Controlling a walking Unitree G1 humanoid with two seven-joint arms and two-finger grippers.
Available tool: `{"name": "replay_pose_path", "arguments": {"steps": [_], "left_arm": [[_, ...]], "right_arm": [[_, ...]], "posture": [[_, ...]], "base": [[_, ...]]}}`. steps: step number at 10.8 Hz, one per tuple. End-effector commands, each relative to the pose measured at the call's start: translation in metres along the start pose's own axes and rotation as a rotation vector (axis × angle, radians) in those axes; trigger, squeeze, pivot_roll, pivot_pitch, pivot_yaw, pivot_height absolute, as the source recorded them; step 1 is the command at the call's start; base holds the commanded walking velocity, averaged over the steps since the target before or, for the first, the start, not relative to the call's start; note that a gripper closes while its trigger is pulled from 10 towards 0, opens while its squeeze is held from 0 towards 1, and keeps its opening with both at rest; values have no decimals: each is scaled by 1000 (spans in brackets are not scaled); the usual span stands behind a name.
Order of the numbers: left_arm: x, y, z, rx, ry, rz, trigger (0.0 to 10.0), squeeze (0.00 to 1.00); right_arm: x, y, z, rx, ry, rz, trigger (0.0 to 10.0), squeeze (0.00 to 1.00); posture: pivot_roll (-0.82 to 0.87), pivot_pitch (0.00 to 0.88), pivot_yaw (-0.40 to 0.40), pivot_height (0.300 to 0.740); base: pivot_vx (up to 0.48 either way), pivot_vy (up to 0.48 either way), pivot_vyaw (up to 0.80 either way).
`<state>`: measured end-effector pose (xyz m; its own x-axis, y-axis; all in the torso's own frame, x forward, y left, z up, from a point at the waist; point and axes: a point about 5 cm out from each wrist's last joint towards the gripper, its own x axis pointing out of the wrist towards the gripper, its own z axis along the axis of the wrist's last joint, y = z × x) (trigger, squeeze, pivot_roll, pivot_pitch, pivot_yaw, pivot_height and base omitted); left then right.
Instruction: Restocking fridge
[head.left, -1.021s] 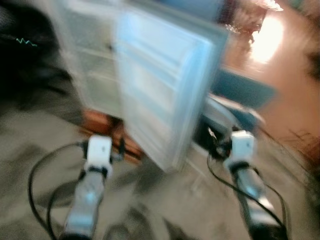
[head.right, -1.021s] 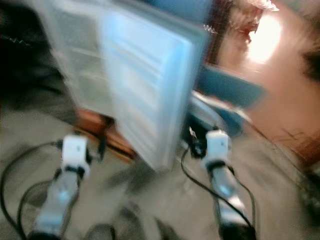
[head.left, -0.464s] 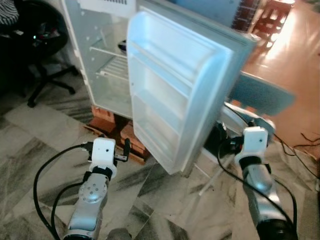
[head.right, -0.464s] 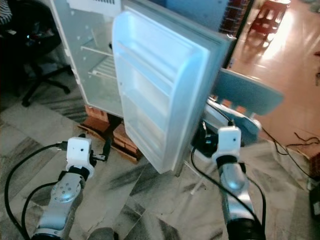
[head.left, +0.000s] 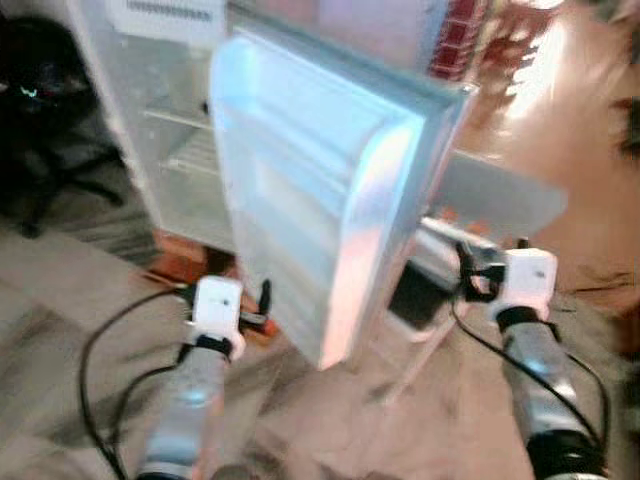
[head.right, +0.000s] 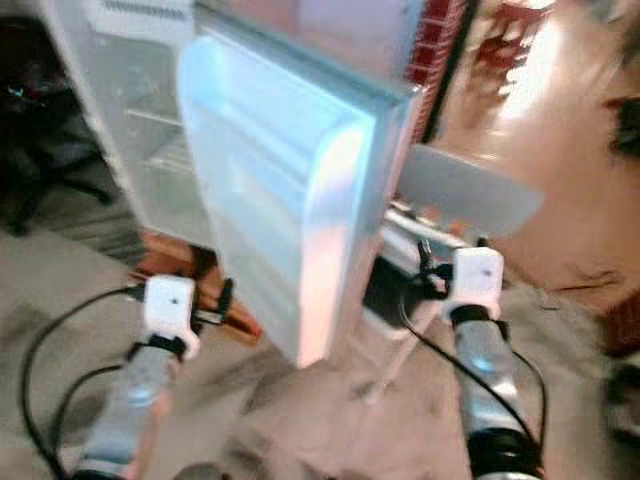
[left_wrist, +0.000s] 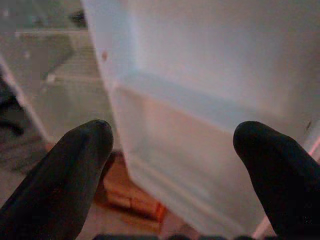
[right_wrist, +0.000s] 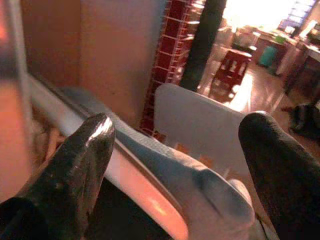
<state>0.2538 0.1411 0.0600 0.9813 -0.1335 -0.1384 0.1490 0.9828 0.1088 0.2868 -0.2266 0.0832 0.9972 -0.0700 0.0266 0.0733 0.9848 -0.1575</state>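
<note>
A small white fridge (head.left: 150, 120) stands in front of me with its door (head.left: 310, 190) swung wide toward me, the door's bare inner shelves facing left. Wire shelves (head.left: 185, 150) show inside the cabinet. My left gripper (left_wrist: 172, 150) is open and empty, held low near the door's inner side. On the door's outer side my right gripper (right_wrist: 177, 150) is open and empty too, facing a grey chair (right_wrist: 200, 130). Both silver arms (head.left: 200, 380) reach forward from below.
The fridge rests on red bricks (head.left: 180, 265). A grey plastic chair (head.left: 490, 195) and a light metal frame (head.left: 420, 350) stand right of the door. A black office chair (head.left: 40, 110) is at the far left. Orange floor stretches away at the right.
The whole view has shifted and blurred, so the camera moved. The fridge door now stands closer. Both grippers remain open and empty.
</note>
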Motion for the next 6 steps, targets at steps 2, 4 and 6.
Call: {"name": "replay_pose_path", "arguments": {"steps": [2,4,6], "left_arm": [[-15,7,-15,-5,74,30,10000,0],[-35,11,-25,-10,116,47,10000,0],[-42,14,-29,-6,132,72,10000,0]], "right_arm": [[1,6,-1,47,5,49,10000,0],[14,19,8,167,-5,147,10000,0],[30,32,26,193,-42,299,10000,0]], "posture": [[125,49,-45,740],[145,62,-48,740],[177,73,-68,740]], "base": [[0,0,0],[0,0,0],[0,0,0]]}}
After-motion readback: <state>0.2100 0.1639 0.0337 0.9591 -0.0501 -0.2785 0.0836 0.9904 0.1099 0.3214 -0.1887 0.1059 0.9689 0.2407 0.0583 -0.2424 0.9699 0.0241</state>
